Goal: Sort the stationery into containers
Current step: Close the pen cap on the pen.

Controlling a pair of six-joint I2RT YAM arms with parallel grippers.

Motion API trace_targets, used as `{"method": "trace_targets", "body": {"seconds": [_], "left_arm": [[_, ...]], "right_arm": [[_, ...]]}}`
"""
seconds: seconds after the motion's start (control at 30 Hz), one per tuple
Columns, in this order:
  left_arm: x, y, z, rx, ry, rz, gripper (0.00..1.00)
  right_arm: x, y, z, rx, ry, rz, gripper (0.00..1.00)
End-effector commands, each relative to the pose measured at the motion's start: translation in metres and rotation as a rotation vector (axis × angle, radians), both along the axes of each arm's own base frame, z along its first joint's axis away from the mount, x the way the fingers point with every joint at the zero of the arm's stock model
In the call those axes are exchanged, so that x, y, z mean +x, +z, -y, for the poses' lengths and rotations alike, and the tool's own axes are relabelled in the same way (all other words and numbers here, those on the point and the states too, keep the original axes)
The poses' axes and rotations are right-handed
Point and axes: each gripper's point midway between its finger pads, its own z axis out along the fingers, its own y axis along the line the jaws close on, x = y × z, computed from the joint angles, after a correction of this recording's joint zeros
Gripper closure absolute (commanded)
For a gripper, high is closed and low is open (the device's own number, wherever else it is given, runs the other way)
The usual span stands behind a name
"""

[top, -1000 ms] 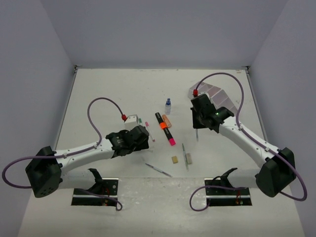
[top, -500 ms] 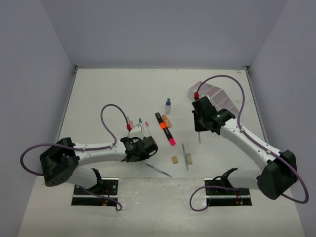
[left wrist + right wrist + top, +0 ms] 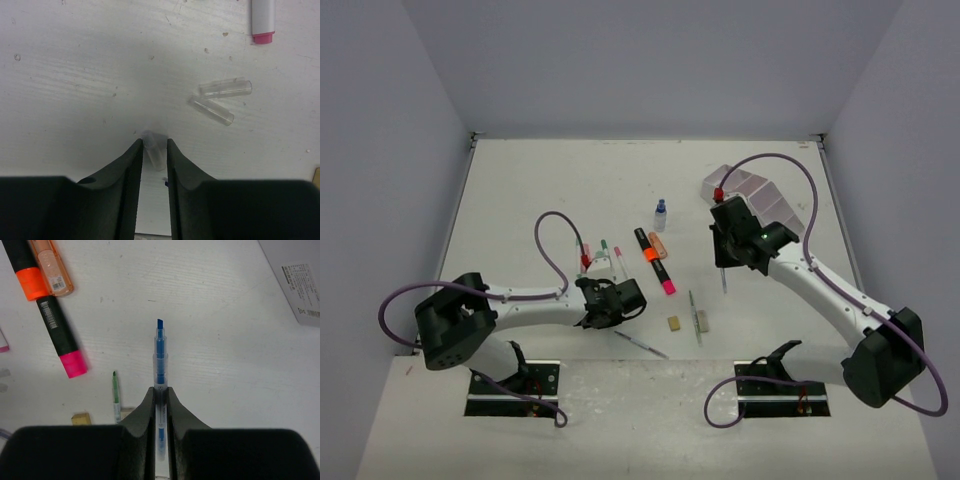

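Observation:
My left gripper point(image 3: 154, 142) is low over the table with its jaws closing around a small clear cap point(image 3: 155, 154); in the top view it point(image 3: 607, 306) sits just in front of two white pens point(image 3: 608, 256). Two more clear caps point(image 3: 224, 90) lie to its right, near a pink-tipped pen point(image 3: 263, 20). My right gripper point(image 3: 160, 389) is shut on a blue pen point(image 3: 159, 352) and hangs above the table. The white containers point(image 3: 752, 192) stand at the back right, behind the right gripper point(image 3: 723, 264).
In the middle lie a black marker with orange and pink point(image 3: 654, 262), an orange highlighter point(image 3: 658, 245), a blue-capped bottle point(image 3: 660, 212), a green pen point(image 3: 694, 312), a tan eraser point(image 3: 674, 323), a grey eraser point(image 3: 702, 320) and a thin pen point(image 3: 640, 344).
My left gripper has moved back a little, dropped to the table, and its jaws have narrowed onto the clear cap. My right gripper, still holding the blue pen, has barely moved.

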Motion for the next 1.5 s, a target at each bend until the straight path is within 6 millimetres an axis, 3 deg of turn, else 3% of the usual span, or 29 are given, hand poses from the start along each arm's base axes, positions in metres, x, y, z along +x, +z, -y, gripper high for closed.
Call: {"method": "trace_targets", "body": {"seconds": [0.0, 0.23, 0.3, 0.37, 0.4, 0.47, 0.57, 0.63, 0.67, 0.7, 0.87, 0.97, 1.1, 1.27, 1.47], "left_arm": [[0.005, 0.002, 0.000, 0.003, 0.038, 0.028, 0.83], [0.023, 0.028, -0.003, -0.014, 0.071, 0.136, 1.00], [0.031, 0.046, -0.003, -0.023, 0.083, 0.185, 1.00], [0.041, 0.066, -0.002, -0.042, 0.073, 0.252, 1.00], [0.043, 0.080, 0.000, -0.067, 0.046, 0.284, 1.00], [0.056, 0.110, 0.016, -0.160, -0.011, 0.386, 1.00], [0.065, 0.176, 0.033, -0.338, -0.188, 0.606, 1.00], [0.068, 0.229, 0.054, -0.505, -0.275, 0.777, 1.00], [0.066, 0.248, 0.055, -0.555, -0.309, 0.852, 1.00], [0.062, 0.278, 0.048, -0.644, -0.321, 0.980, 1.00], [0.049, 0.338, 0.041, -0.791, -0.368, 1.180, 1.00], [0.042, 0.348, 0.052, -0.830, -0.435, 1.213, 1.00], [0.038, 0.355, 0.062, -0.870, -0.472, 1.225, 1.00], [0.036, 0.360, 0.062, -0.883, -0.482, 1.223, 1.00], [0.032, 0.364, 0.059, -0.905, -0.482, 1.219, 1.00]], "right_arm": [[-0.002, 0.012, -0.012, 0.068, 0.058, 0.037, 1.00], [-0.006, 0.020, -0.026, 0.141, 0.117, 0.052, 1.00], [-0.012, 0.023, -0.037, 0.197, 0.172, 0.044, 1.00], [-0.017, 0.037, -0.063, 0.328, 0.270, 0.073, 1.00], [-0.028, 0.050, -0.086, 0.457, 0.376, 0.083, 1.00], [-0.053, 0.055, -0.109, 0.628, 0.505, 0.068, 1.00], [-0.083, 0.086, -0.136, 0.910, 0.664, 0.102, 1.00], [-0.095, 0.115, -0.145, 1.043, 0.764, 0.178, 1.00], [-0.099, 0.109, -0.145, 1.078, 0.758, 0.165, 1.00], [-0.101, 0.127, -0.149, 1.157, 0.776, 0.215, 1.00], [-0.126, 0.152, -0.162, 1.255, 0.896, 0.251, 1.00], [-0.139, 0.168, -0.179, 1.230, 0.969, 0.296, 1.00], [-0.131, 0.181, -0.186, 1.189, 0.911, 0.372, 1.00], [-0.110, 0.173, -0.183, 1.114, 0.780, 0.419, 1.00], [-0.100, 0.170, -0.183, 1.055, 0.755, 0.438, 1.00]]}}
